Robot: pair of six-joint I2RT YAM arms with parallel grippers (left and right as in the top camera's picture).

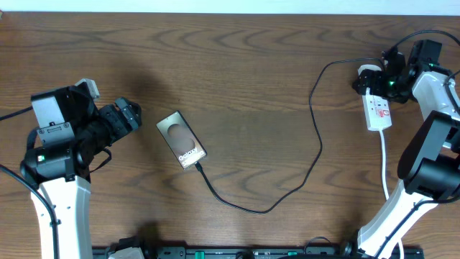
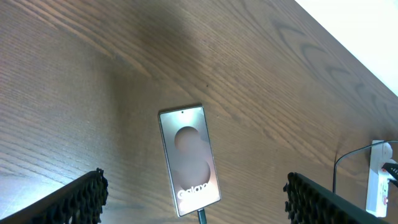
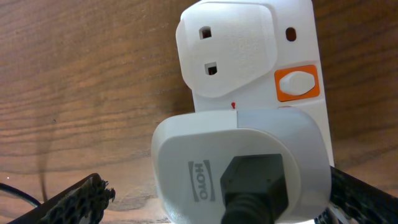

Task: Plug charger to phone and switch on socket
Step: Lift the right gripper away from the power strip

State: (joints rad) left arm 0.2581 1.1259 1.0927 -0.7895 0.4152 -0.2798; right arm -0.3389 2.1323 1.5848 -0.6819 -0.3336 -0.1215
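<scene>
The phone point(image 1: 182, 140) lies face up left of centre, and it also shows in the left wrist view point(image 2: 189, 158). The charger cable point(image 1: 267, 210) has its small tip in the phone's near end point(image 2: 201, 216) and loops right and up to the socket point(image 1: 378, 109). Its other end, a black connector in a white HOTO adapter point(image 3: 236, 162), sits in the socket point(image 3: 298, 37) next to an orange switch point(image 3: 297, 83). My right gripper point(image 1: 370, 78) is open, its fingers either side of the adapter point(image 3: 221, 193). My left gripper point(image 1: 128, 115) is open and empty, just short of the phone point(image 2: 196, 179).
The socket's white lead point(image 1: 385, 169) runs toward the front edge beside the right arm's base point(image 1: 431, 169). The socket's far end point(image 2: 376, 180) shows at the right edge of the left wrist view. A second, unused outlet point(image 3: 208, 50) is on the strip.
</scene>
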